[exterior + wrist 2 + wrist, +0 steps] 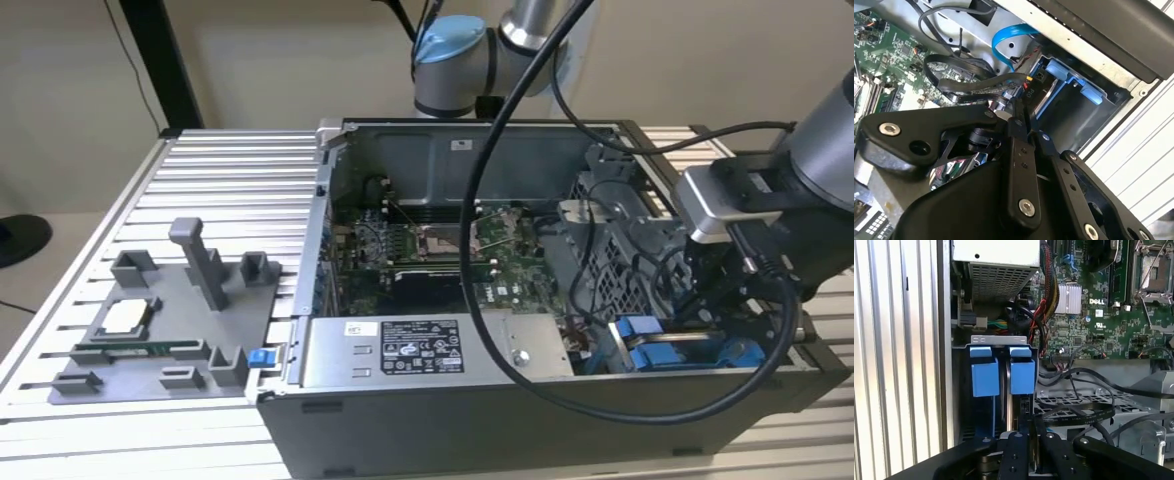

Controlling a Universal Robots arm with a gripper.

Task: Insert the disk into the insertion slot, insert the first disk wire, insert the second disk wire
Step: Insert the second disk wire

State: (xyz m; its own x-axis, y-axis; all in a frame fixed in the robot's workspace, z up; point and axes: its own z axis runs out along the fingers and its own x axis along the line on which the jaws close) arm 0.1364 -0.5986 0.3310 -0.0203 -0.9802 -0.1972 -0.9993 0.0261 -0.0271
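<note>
On the exterior view's left, I see the grey fixture tray [160,330] resting on the slatted worktop [240,160], apart from the work. Moving right, the open computer case [467,135] lies on its side so the motherboard [441,250] and bay face up for access; the grey power-supply box [427,350] sits along the near wall.

At the exterior view's right, my tool [747,300] reaches down into the insertion slot [667,350]. In the first wrist view, 2 blue carrier tabs [1002,372] stand side by side in the bay; I judge the disk [1008,405] is seated there, edge-on between them.

In the second wrist view the tool's fingers [1021,150] sit nearly closed together beside a black flat cable [979,82] at the disk's connector end. I cannot tell whether they actually pinch a plug.
</note>
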